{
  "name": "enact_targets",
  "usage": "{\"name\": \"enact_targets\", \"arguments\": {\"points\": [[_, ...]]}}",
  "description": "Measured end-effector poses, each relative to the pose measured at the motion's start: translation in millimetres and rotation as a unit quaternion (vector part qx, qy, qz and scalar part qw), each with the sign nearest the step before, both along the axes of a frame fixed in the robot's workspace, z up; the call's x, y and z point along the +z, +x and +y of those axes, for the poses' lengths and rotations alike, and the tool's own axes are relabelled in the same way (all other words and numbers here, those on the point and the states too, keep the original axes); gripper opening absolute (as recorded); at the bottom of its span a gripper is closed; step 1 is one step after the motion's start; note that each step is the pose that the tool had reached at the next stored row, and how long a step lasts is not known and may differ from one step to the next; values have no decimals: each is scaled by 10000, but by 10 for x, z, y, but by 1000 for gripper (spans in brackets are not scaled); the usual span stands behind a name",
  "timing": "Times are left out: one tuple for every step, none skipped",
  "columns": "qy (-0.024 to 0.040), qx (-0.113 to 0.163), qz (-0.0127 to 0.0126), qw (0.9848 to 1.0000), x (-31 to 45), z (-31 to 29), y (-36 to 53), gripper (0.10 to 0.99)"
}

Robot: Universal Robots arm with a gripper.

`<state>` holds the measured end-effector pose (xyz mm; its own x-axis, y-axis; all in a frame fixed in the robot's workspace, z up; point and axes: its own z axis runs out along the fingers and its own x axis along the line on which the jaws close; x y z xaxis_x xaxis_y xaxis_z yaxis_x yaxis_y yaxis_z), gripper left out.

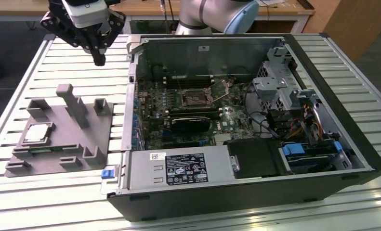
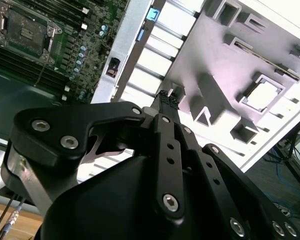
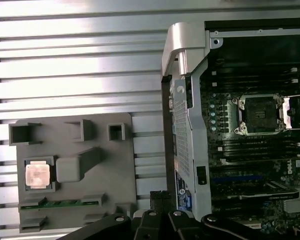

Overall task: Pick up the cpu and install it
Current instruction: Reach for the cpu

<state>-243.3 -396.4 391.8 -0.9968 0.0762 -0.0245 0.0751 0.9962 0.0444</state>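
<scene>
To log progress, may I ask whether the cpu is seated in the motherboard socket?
No, the cpu rests in the grey tray; the motherboard socket is bare.

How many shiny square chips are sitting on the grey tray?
1. The cpu lies in a square pocket of the grey tray, at the exterior view's left.

A robotics lab or workshop. An open computer case [image 1: 229, 204] lies on a slatted metal bench [image 1: 17, 72], wooden desks [image 1: 142, 7] at twelve o'clock.
</scene>
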Motion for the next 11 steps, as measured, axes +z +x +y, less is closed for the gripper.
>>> {"name": "enact_targets", "arguments": {"points": [[0, 0, 0, 10000, 0, 0, -8, 106], [0, 0, 0, 10000, 0, 0, -15, 106], [0, 0, 0, 10000, 0, 0, -23, 106], [0, 0, 0, 10000, 0, 0, -31, 106], [0, 0, 0, 10000, 0, 0, -39, 106], [0, 0, 0, 10000, 0, 0, -47, 106], [0, 0, 0, 10000, -1, 0, -54, 106], [0, 0, 0, 10000, -1, 0, -61, 106], [0, 0, 0, 10000, -1, 0, -68, 106], [0, 0, 0, 10000, -1, 0, -75, 106], [0, 0, 0, 10000, -1, 0, -82, 106]]}}
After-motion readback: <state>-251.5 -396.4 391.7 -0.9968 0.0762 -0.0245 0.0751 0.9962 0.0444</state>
